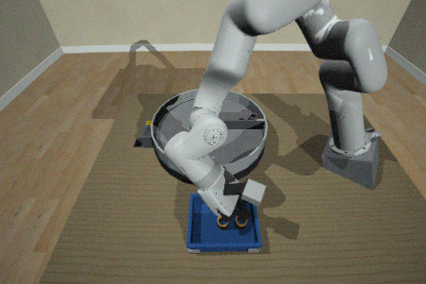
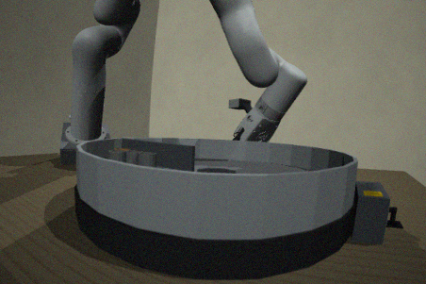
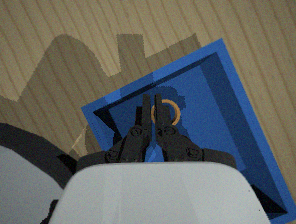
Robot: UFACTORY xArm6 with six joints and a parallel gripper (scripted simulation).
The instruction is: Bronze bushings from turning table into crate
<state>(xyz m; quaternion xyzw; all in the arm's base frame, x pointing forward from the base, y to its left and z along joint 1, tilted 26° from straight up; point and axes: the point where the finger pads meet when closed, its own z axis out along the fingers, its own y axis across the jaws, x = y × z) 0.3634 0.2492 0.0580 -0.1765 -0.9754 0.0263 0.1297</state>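
Note:
The blue crate (image 1: 225,230) lies on the floor in front of the grey turning table. My gripper (image 1: 234,215) reaches down into the crate. In the wrist view the fingers are shut on the wall of a bronze bushing (image 3: 165,112), a thin orange ring, over the crate floor (image 3: 200,130). The top view shows two bronze rings at the fingertips, one on the left (image 1: 222,221) and one on the right (image 1: 241,222); I cannot tell there which one is held. A small dark bushing (image 1: 253,116) sits at the table's far right. The exterior view hides the crate behind the table (image 2: 212,190).
The table has a raised rim and inner dividers (image 2: 155,154). A grey box with a yellow label (image 2: 372,213) is fixed to the table's side. The arm's base (image 1: 351,158) stands to the right. A grey camera block (image 1: 253,192) sticks out beside the wrist.

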